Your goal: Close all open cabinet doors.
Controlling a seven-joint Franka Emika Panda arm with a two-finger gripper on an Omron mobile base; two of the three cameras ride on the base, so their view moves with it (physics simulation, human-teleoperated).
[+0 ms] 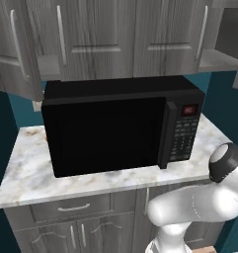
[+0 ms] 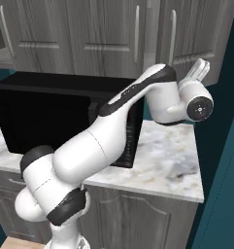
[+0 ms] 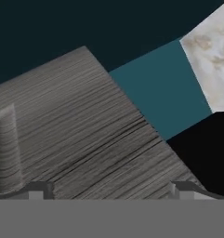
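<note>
Hand view had the gripper (image 3: 111,190) open, close under a door (image 3: 85,135); poor contact could slip off its edge.

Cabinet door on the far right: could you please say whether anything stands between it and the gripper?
Nothing visible does: the open gripper is at the lower edge of the cabinet door, its wood grain directly ahead in the hand view.

Teal wall (image 1: 21,106) behind white-grey marble counter (image 1: 26,173) — black microwave (image 1: 115,126) standing on it. Grey base cabinets (image 1: 51,230) below, one drawer front (image 1: 73,207) with horizontal handle.
</note>
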